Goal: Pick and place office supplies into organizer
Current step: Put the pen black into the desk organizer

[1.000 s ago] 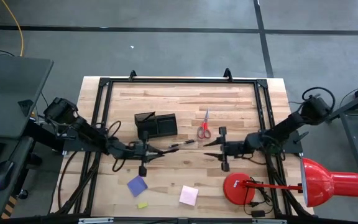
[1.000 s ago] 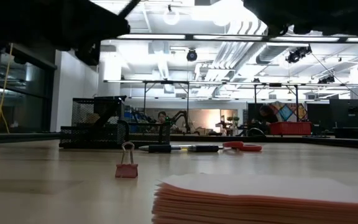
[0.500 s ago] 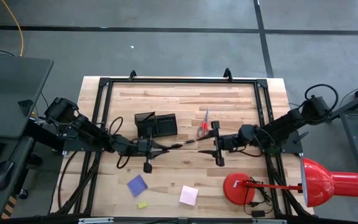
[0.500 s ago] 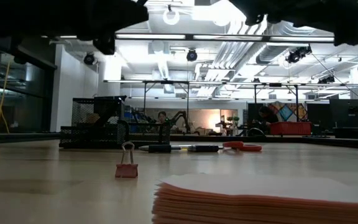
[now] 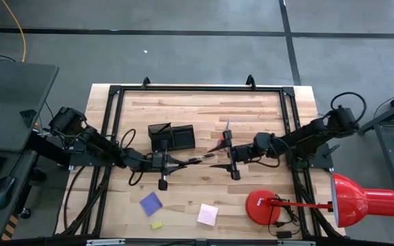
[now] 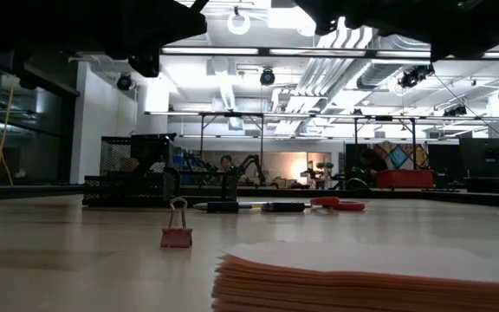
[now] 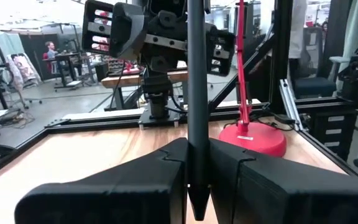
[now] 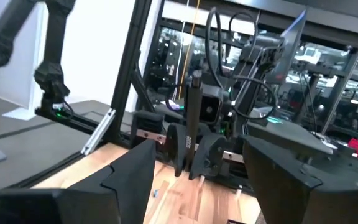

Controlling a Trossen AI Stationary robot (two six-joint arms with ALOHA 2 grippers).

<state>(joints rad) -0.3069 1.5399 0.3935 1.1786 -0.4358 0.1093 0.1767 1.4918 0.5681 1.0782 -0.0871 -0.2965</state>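
Note:
My left gripper [image 5: 176, 162] is shut on a thin dark pen [image 7: 196, 93] over the table's middle, just near of the black organizer [image 5: 172, 137]. That pen stands upright and also shows in the right wrist view [image 8: 194, 118]. My right gripper [image 5: 219, 154] is open, facing the left one from the table's right, fingers spread wide [image 8: 197, 183]. Two more pens [image 5: 198, 158] lie flat on the wood between the grippers. The red-handled scissors [image 5: 226, 131] lie partly under the right gripper. The blue-purple pad [image 5: 151, 203], pink pad [image 5: 207, 214] and yellow piece [image 5: 156, 225] lie near the near edge. My left gripper pinches the dark pen between its two fingers, close to the pen's lower end [image 7: 196, 186]. The fingers [image 8: 179, 149] come level from the table's left and lie across the pen. It stands upright, its pointed tip [image 7: 196, 214] just below the fingers, its long part above.
The red lamp base [image 5: 263, 205] and lamp head [image 5: 361, 199] sit at the near right. A pink binder clip [image 6: 177, 229] stands on the wood in the low view. A black frame [image 5: 197, 89] runs around the far and side edges.
My right gripper has moved toward the table's left and slightly toward the far edge, closing in on the left gripper and covering part of the scissors. My left gripper has shifted a little toward the table's right. The things on the table have stayed put.

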